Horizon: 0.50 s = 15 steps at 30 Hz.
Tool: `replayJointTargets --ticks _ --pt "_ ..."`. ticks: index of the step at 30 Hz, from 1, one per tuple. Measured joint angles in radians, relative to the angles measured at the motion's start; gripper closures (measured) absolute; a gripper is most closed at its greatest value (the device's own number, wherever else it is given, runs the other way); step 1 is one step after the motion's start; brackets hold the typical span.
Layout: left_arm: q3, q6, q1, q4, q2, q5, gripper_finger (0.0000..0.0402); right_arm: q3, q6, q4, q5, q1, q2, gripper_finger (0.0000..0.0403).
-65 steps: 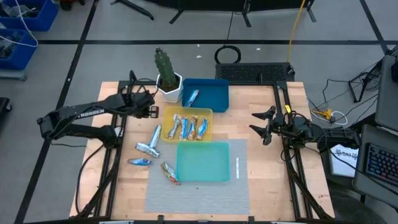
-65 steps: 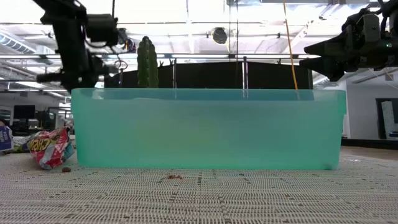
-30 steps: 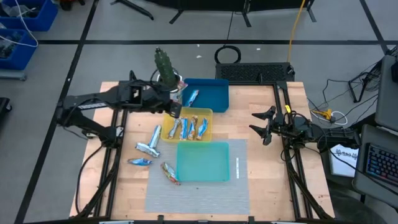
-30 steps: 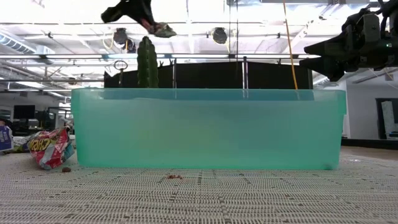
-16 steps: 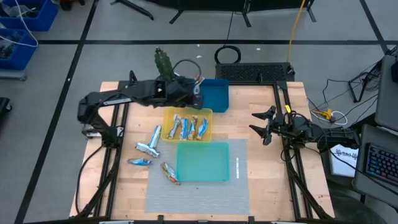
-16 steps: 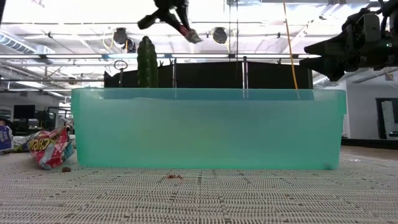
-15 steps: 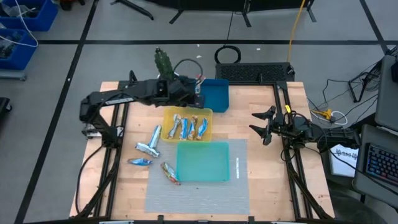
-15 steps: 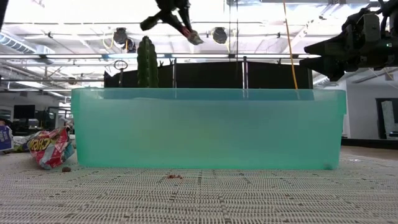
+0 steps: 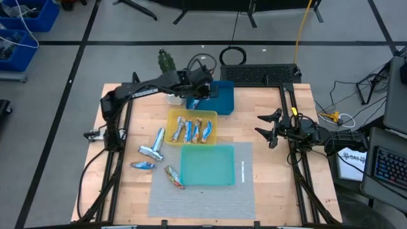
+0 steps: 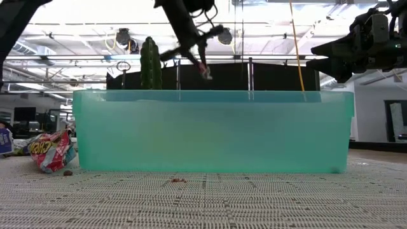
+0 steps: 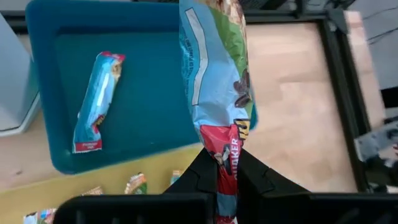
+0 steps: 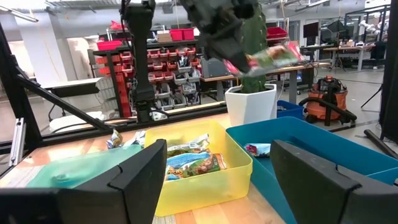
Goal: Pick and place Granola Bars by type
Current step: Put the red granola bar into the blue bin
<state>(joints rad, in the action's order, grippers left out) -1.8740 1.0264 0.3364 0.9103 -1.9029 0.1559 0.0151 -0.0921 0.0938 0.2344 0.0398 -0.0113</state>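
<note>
My left gripper (image 11: pixel 225 158) is shut on a granola bar (image 11: pixel 214 74) with a blue, green and red wrapper, above the blue tray (image 9: pixel 219 97) at the table's far middle. The low view shows the gripper (image 10: pixel 198 60) with the bar (image 10: pixel 205 71) slanting down from it. One more bar (image 11: pixel 96 102) lies flat on the blue tray's floor. Several bars lie in the yellow tray (image 9: pixel 191 129). Four loose bars (image 9: pixel 152 149) lie on the table to the left of the teal tray (image 9: pixel 206 165). My right gripper (image 9: pixel 267 130) waits open at the table's right side. My left gripper pinches the bar's red end (image 11: pixel 227 146) between its two fingers. The fingers slant down from the table's left side and lie along the bar. The rest of the bar sticks out past the fingertips, lifted clear above the blue tray.
A cactus in a white pot (image 9: pixel 168 70) stands just left of the blue tray, close beside my left arm. A grey mat (image 9: pixel 203 197) lies under the teal tray at the near edge. Bare wood shows between the trays and my right gripper.
My left gripper has carried the bar toward the table's right and far edge, from the yellow tray's far left corner to above the blue tray. It has sunk a little and rolled. The bar now points downward and stays clear of the trays.
</note>
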Motion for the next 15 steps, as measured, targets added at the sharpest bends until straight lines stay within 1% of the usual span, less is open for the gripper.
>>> replayJointTargets --ticks 7,15 --pt "0.000 -0.008 0.063 -0.051 -0.077 -0.052 0.0379 0.000 0.000 0.000 0.000 0.000 0.000 0.0124" --pt "0.000 -0.079 0.103 -0.053 -0.167 -0.054 0.0379 0.000 0.000 0.000 0.000 0.000 0.000 0.0124"
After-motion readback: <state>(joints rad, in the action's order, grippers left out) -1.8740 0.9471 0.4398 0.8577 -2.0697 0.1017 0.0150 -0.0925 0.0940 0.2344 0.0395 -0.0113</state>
